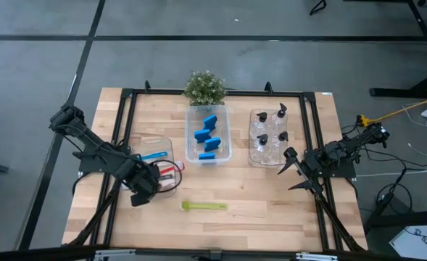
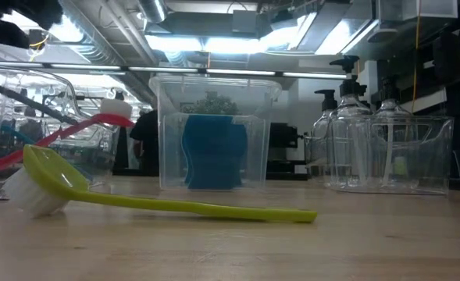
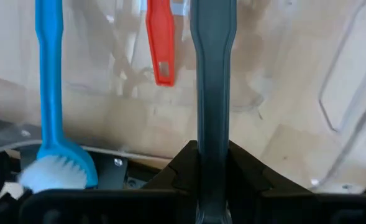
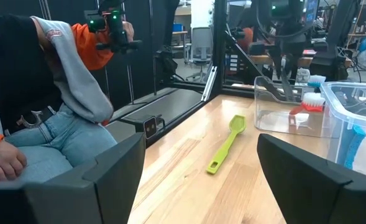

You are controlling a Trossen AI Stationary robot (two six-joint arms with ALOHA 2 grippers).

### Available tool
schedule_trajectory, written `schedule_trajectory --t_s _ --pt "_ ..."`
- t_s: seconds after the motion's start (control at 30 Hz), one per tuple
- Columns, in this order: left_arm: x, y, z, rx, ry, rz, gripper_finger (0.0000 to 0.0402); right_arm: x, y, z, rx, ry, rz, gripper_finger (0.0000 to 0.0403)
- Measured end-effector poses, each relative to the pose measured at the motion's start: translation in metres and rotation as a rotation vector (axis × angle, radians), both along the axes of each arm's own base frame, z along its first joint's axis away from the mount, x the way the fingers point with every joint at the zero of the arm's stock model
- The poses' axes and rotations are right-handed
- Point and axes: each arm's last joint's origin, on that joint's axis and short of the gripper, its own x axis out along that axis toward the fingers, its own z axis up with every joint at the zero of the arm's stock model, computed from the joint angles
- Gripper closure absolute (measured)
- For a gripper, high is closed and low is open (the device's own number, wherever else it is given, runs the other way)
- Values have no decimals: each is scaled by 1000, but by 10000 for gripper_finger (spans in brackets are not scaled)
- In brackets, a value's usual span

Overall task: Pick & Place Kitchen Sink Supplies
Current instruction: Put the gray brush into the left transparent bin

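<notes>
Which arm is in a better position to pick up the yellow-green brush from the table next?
The right, probably. Its tool is open and empty, beside the bottle bin. The left tool is shut on the grey brush over the brush bin. The yellow-green brush lies between them.

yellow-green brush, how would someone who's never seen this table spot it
Start at the middle clear bin holding the blue sponges. On the bare wood nearer the table's front edge lies the yellow-green brush, flat. It is the only brush lying outside a bin; the others are in the left bin or held over it.
</notes>
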Motion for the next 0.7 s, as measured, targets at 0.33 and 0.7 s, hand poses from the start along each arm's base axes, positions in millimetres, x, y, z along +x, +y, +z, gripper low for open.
schedule_trajectory --t_s 0.33,0.7 --pt "16 6 -15 7 78 -113 355 0 0 0 0 0 0 95" --pt "18 7 -17 13 92 -110 355 0 0 0 0 0 0 95"
